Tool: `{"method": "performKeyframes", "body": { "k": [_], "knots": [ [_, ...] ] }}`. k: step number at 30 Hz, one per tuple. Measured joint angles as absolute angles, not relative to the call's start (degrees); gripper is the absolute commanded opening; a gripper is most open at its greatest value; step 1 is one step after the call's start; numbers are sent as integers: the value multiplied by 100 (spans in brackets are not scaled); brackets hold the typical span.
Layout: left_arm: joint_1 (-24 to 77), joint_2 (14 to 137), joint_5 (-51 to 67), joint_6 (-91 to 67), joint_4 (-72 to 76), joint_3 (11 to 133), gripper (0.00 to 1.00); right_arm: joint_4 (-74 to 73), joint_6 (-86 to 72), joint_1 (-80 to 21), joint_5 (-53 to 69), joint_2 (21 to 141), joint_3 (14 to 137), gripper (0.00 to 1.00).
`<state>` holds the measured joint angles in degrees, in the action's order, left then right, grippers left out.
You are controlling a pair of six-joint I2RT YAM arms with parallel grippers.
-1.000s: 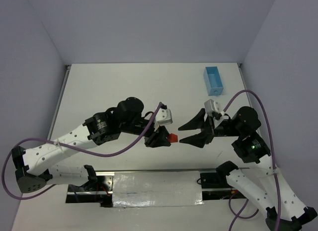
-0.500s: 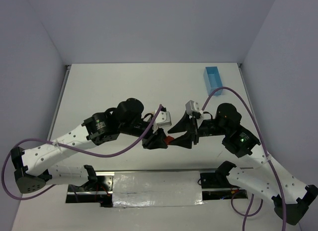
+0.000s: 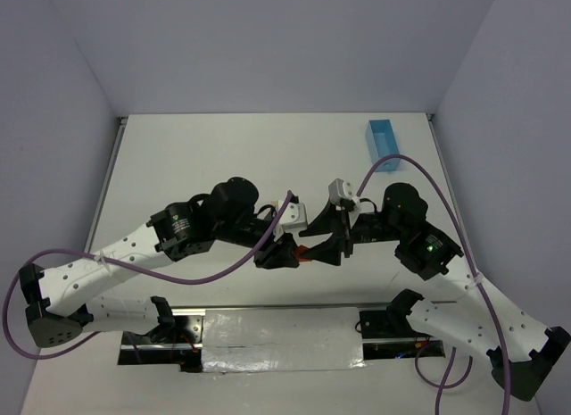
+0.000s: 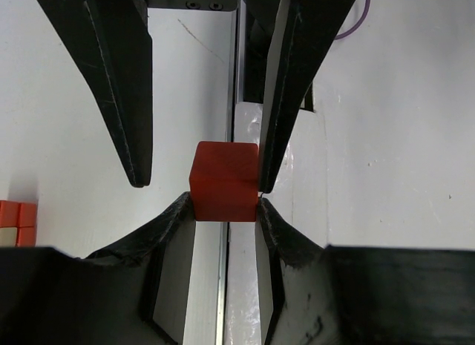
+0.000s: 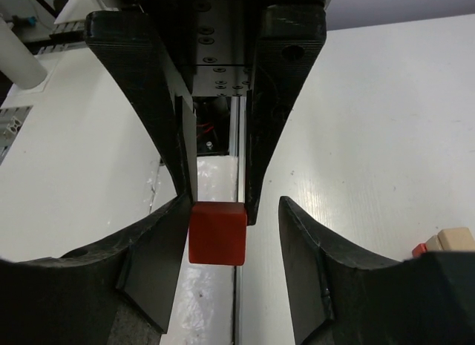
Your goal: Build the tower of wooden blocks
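While the left gripper [image 4: 225,208] clamped the red cube [image 4: 225,178] at mid-frame, the right gripper [image 5: 234,210] straddled it, jaws apart, one finger touching its side; other blocks [image 5: 447,241] sat near the middle of the table.

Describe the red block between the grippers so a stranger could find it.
Midway across and high above the white table, the left gripper and right gripper meet tip to tip. The left one pinches a red cube, the only block being gripped; the other blocks sit aside.
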<state>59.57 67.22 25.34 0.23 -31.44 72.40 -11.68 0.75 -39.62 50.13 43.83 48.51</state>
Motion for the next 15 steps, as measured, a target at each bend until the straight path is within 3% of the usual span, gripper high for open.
{"method": "performKeyframes", "body": {
  "k": [9,10,15],
  "knots": [
    [5957,6665,2445,132,-3162,7251,0,-1271,119,-3962,5146,4386,4851,61],
    [5957,6652,2432,134,-3162,7251,0,-1273,119,-3962,5146,4386,4851,55],
    [5957,6624,2412,137,-3162,7251,0,-1275,110,-3964,5179,4412,4851,45]
  ]
}}
